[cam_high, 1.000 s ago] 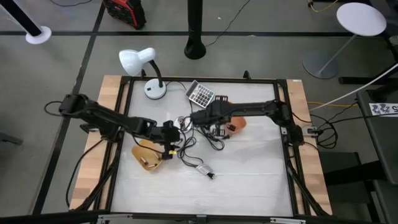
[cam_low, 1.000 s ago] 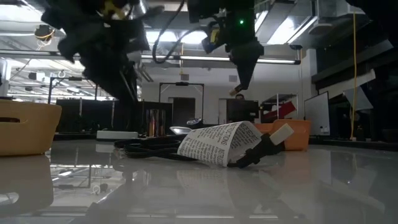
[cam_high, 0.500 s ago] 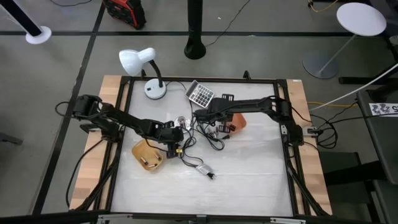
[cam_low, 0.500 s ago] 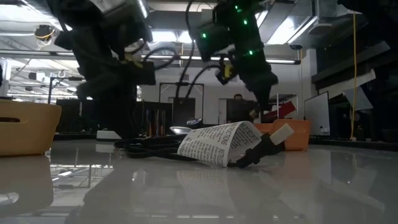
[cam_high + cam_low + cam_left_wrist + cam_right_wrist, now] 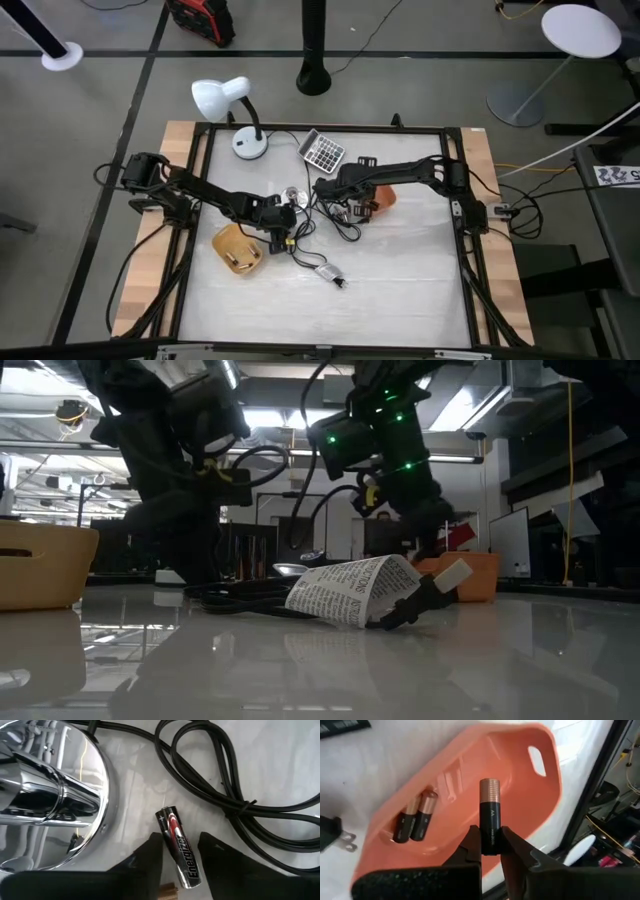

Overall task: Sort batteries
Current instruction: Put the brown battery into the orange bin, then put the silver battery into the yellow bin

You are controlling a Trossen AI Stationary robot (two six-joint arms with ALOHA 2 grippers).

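Observation:
In the left wrist view a black, red and silver battery lies flat on the white table. My left gripper is open and low over it, one finger on each side; whether they touch it I cannot tell. In the high view this gripper is at the table's middle. My right gripper is shut on a black battery with a copper end, above the orange bin. Two more black-and-copper batteries lie in that bin's bottom. The bin sits right of centre. My right gripper pinches the black battery by its black lower end between its two fingers. The battery runs along the fingers, and its copper end sticks out past their tips. It is lifted clear, over the orange bin's hollow.
A chrome dome and looped black cables lie close to the left gripper. A tan bin sits on the table's left, a black plug with a white paper label nearer the front. A calculator and a white lamp stand at the far edge.
My left gripper has moved a little toward the table's right and come down to the table beside the cables. My right gripper has moved down and toward the table's right, over the orange bin.

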